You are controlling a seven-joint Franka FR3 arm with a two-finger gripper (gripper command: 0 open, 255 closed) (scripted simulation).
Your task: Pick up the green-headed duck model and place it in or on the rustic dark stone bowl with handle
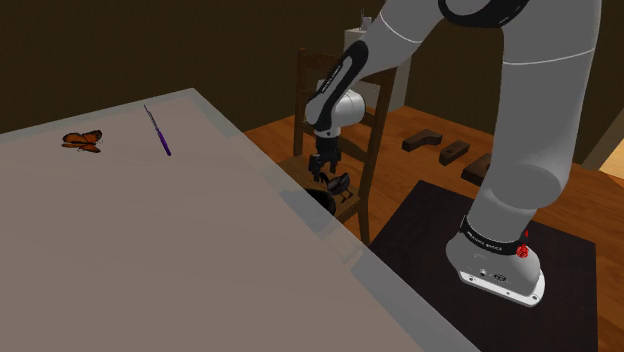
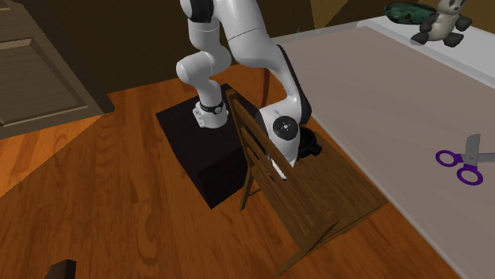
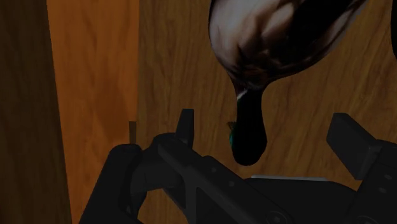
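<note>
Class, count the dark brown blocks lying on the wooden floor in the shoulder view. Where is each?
3. The first block lies nearest the chair, the middle block beside it, the third block partly behind the arm, which may hide more.

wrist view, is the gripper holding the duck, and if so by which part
Nothing is held: the fingers stand apart, and the duck has its dark green head between them, touching neither.
</note>
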